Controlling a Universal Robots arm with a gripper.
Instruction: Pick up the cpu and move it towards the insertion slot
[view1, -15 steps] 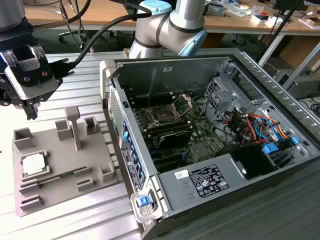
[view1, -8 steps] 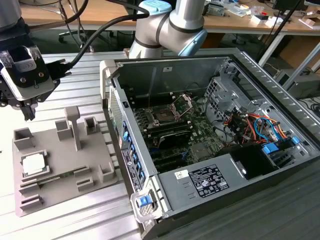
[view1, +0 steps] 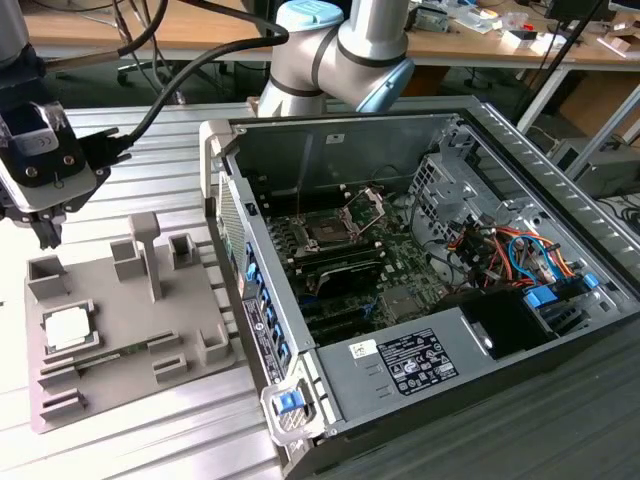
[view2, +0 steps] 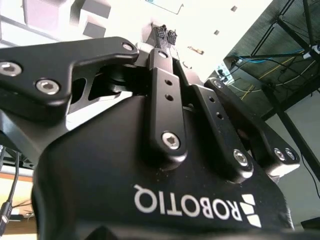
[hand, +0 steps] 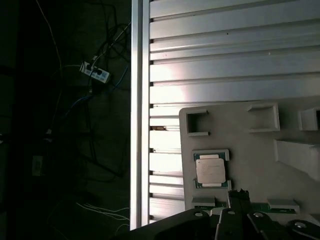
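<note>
— How are the fingers (view2: 161, 34)?
— Clenched together, empty, hovering over the grey tray (view1: 120, 345)
— And the cpu (hand: 210, 170)?
— Flat in its tray recess, just below the fingers, untouched; the insertion slot (view1: 328, 232) is well away from them, inside the open computer case (view1: 520, 160)

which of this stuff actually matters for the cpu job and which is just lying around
For the job: the cpu, lying in the grey tray; the insertion slot on the motherboard; the end effector, by the tray, holding nothing.
Just lying about: the grey blocks on the tray; the orange and blue cables in the case; the power strip.
</note>
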